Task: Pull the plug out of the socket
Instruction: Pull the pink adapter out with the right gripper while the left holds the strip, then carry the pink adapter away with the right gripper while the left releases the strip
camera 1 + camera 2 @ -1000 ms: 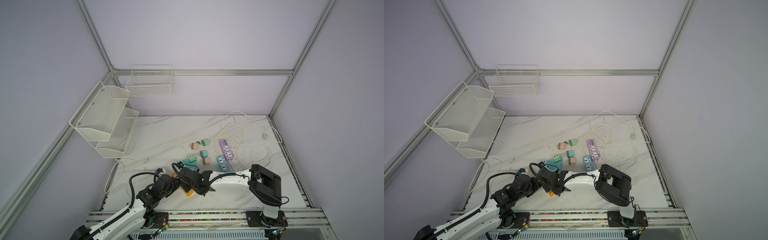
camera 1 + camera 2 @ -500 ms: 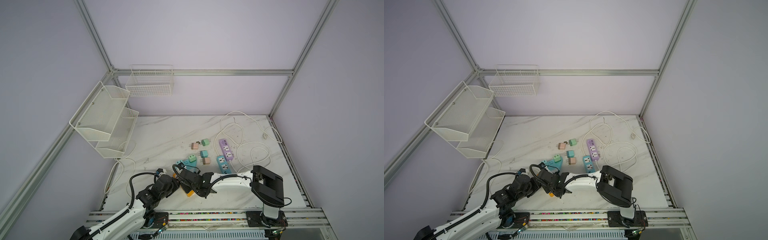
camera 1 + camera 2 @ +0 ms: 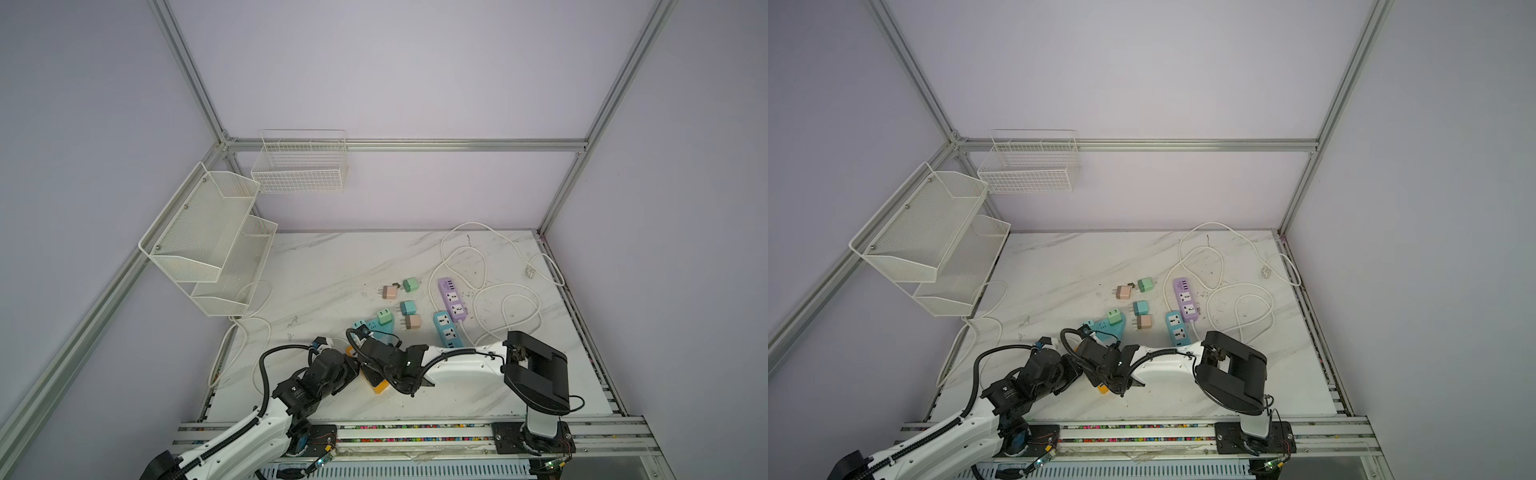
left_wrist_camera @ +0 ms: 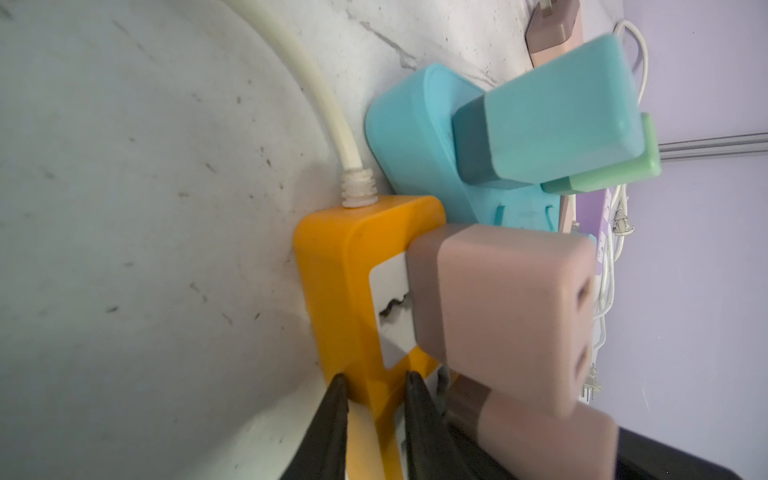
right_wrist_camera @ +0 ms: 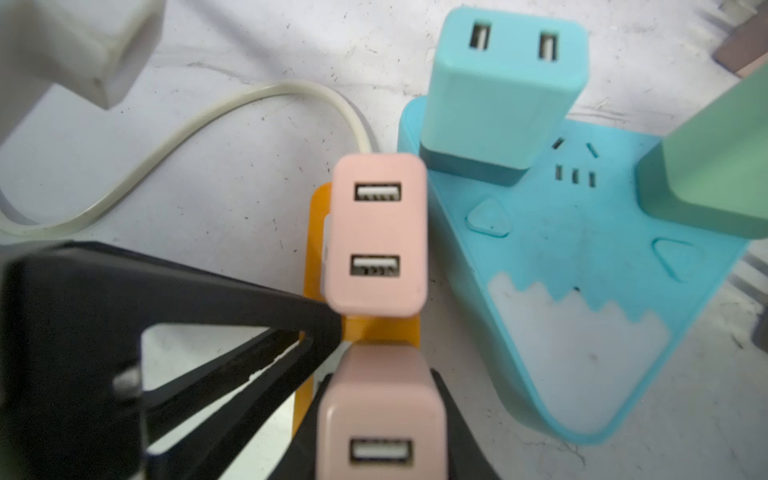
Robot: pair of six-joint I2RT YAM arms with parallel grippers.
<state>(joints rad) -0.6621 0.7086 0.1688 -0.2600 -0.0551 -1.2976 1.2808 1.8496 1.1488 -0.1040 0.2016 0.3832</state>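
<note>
Barely anything has moved since a second ago: the right arm's elbow has slid a hair toward the front rail, and both tools stay parked over the same spot. The arms meet near the front edge of the desk (image 3: 332, 266), a bit left of center in both top views.

Left end effector (image 4: 374, 384) is pinching the side of the orange socket strip (image 4: 332, 266), with one black finger on each side of its wall. Right end effector (image 5: 380, 386) is clamped on the pink plug (image 5: 382, 432), fingers on its two flanks, USB port facing the wrist camera. That plug sits on the strip near its middle. Can't tell if its prongs are out, the fingers hide the joint.

A second pink plug (image 5: 380, 232) sits flush in the strip right next to it. Just beside the strip lies a blue triangular socket (image 5: 582, 257) with a teal plug (image 5: 507, 83) and a green plug (image 5: 715, 158) standing in it.
</note>
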